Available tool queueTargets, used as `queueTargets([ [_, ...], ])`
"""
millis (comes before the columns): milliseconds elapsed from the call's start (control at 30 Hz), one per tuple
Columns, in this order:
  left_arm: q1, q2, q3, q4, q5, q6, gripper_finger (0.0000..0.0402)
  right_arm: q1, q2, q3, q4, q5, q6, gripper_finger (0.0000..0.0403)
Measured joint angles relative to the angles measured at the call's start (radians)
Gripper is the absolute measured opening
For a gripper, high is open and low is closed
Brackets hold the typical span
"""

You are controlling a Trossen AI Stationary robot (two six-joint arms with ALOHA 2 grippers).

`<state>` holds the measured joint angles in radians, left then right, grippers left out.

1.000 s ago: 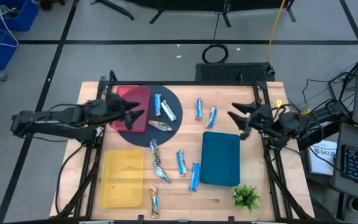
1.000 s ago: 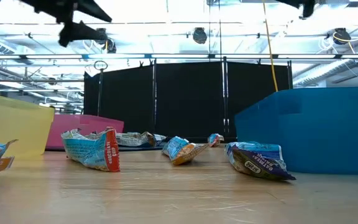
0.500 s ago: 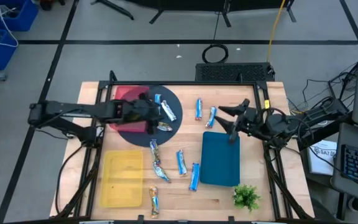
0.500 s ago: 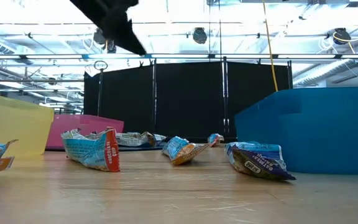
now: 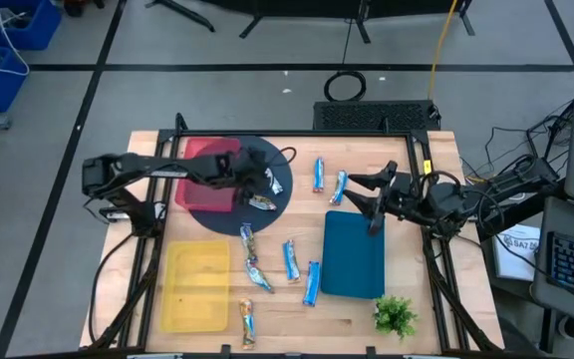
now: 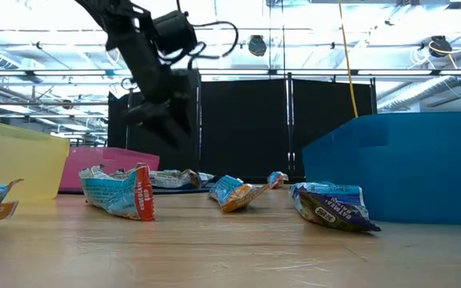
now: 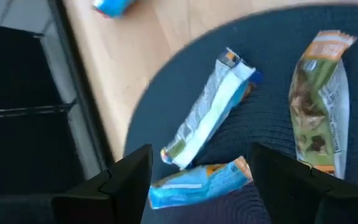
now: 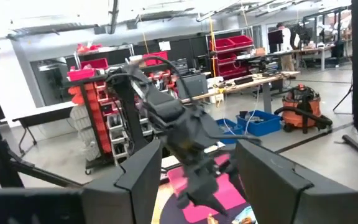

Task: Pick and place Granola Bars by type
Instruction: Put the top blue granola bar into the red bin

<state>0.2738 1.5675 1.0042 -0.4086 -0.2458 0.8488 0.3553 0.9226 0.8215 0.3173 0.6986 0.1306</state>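
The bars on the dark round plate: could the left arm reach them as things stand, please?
Probably yes: the left gripper hangs open directly over the plate, with the bars in plain sight between its fingers and nothing covering them.

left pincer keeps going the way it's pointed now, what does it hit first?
Probably the blue-wrapped granola bar lying between its open fingers on the dark round mat. The left pincer hovers above it; exact height is unclear.

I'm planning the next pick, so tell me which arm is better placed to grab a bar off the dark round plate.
Left. The left gripper hangs open right over the bars on the dark round plate. The right gripper waits at the blue bin's far edge, away from the plate.
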Motion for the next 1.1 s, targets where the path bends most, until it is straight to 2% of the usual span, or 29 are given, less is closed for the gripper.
queueTargets([
  [133,0.023,0.038,0.000,0.044,0.102,0.045,0.0268,0.000,0.002,0.000,0.002,-0.048,0.007,0.0196],
  [333,0.033,0.108,0.000,0.096,0.147,0.078,0.0268,0.002,0.004,0.000,0.004,-0.078,0.007,0.0196],
  [533,0.033,0.172,0.000,0.107,0.139,0.100,0.0268,0.003,0.004,0.000,0.005,-0.079,0.007,0.0196],
  [800,0.033,0.235,0.000,0.210,0.141,0.135,0.0262,0.003,0.004,0.000,0.009,-0.075,0.015,0.0196],
  [933,0.029,0.245,0.000,0.232,0.142,0.145,0.0210,0.003,0.012,0.000,0.008,-0.074,0.042,0.0196],
  [1100,0.030,0.245,0.000,0.210,0.147,0.144,0.0080,0.006,0.025,0.000,0.008,-0.073,0.049,0.0196],
])
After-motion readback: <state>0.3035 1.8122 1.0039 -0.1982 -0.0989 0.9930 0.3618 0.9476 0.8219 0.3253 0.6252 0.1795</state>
